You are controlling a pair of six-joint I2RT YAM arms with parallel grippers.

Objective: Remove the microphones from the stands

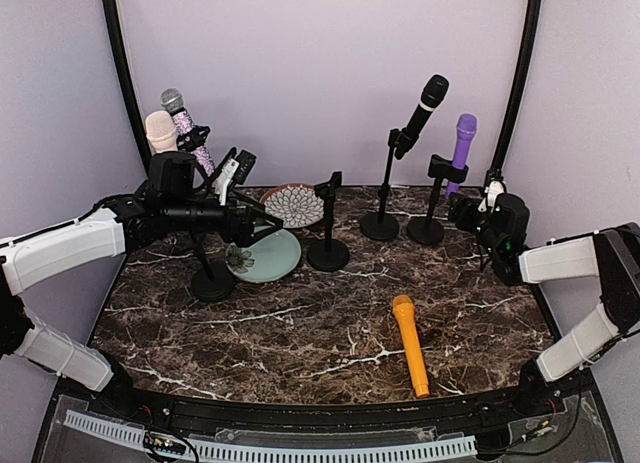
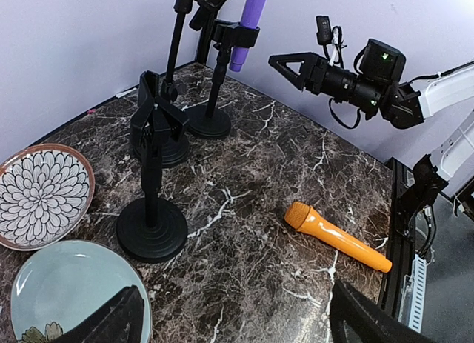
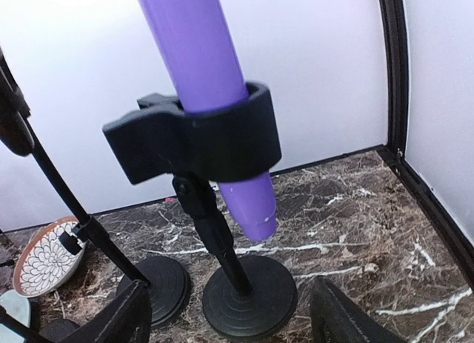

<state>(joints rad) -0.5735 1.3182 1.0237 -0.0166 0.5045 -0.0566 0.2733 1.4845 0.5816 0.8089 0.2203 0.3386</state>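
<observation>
The purple microphone (image 1: 462,148) sits in the clip (image 3: 192,139) of its stand (image 1: 426,230) at the back right of the marble table (image 1: 300,333). Its long axis is near upright, head up and leaning slightly, tail aimed down at the table. The right wrist view shows the blunt tail below the clip, with the head out of frame. Only the top view shows the head. The right gripper (image 2: 292,65) hangs close by, apart from the microphone, fingers (image 3: 122,313) spread wide and holding nothing. The left gripper (image 1: 262,226) is also wide, holding nothing.
</observation>
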